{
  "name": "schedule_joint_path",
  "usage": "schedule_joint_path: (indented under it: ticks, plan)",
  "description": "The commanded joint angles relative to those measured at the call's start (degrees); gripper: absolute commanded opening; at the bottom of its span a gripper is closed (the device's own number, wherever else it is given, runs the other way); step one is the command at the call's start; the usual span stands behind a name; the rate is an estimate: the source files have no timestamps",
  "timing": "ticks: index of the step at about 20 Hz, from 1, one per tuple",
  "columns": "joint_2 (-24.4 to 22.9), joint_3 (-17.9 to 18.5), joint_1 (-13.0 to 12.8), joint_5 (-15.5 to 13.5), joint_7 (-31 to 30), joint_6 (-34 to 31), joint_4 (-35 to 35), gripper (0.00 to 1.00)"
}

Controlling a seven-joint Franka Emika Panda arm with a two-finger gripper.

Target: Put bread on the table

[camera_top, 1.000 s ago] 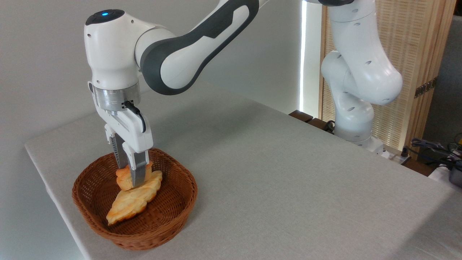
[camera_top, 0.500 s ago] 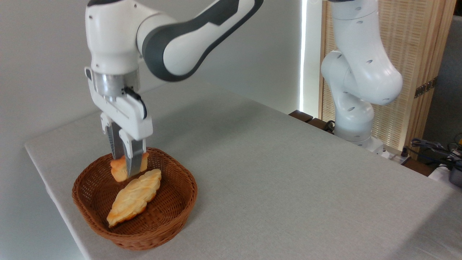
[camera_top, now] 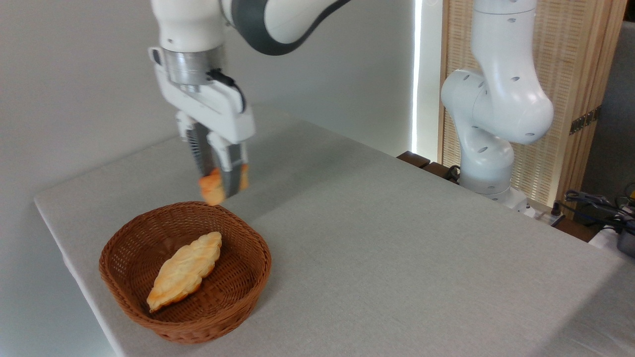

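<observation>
Fixed camera, the only view I have. My white two-finger gripper point(camera_top: 221, 186) has its fingers point(camera_top: 229, 173) clamped on the small orange-golden muffin-shaped bread point(camera_top: 213, 188), pinching it across the sides. The bread hangs in the air just above the far rim of the round brown woven wicker basket point(camera_top: 248, 277), touching neither the basket nor the light grey-beige cloth-covered worktop point(camera_top: 397, 248). Its lumpy part pokes out to the left of the fingers, and a sliver shows on the right; the rest is hidden behind them.

Handling, my call: it looks light, since the arm carries it with no visible sag. The crust reads as dry and cracked, so probably not slippery but crumbly. It is likely soft-ish under the crust, so a hard squeeze could dent it. It looks slightly tilted in the grip, so it may roll a little when let go. The best hold seems to be the one I have, across the middle of the body, not on the lumpy top edge. I would set it low onto the worktop before letting go, not drop it.

Inside the basket lies the long flat pale-golden leaf-shaped pastry point(camera_top: 184, 270), untouched, well below the fingers. To the right of the basket the worktop is open cloth. The white arm base point(camera_top: 488, 148) stands at the far right, well away from the basket.
</observation>
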Motion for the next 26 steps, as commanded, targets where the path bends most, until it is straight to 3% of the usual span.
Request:
schedule_joint_path:
  ticks: [1,2,3,6,17,24,26]
  plan:
    - [-3.4,0.1,-0.6,-1.1,0.7,-1.7,-6.8,0.80]
    - [-3.3,0.0,-0.7,-1.1,1.0,-1.7,-8.0,0.93]
    - [-3.1,0.0,-1.7,-1.1,1.6,-1.5,-9.4,1.00]
    - [-1.9,0.0,-3.3,-0.9,2.5,-0.9,-10.5,1.00]
    - [-1.9,0.7,-2.9,-0.4,3.7,0.8,-9.8,1.00]
    - [-3.0,2.5,-2.5,-0.1,3.0,0.0,-0.3,1.00]
    - [-3.0,4.2,-1.7,1.1,3.1,-0.6,2.3,1.00]
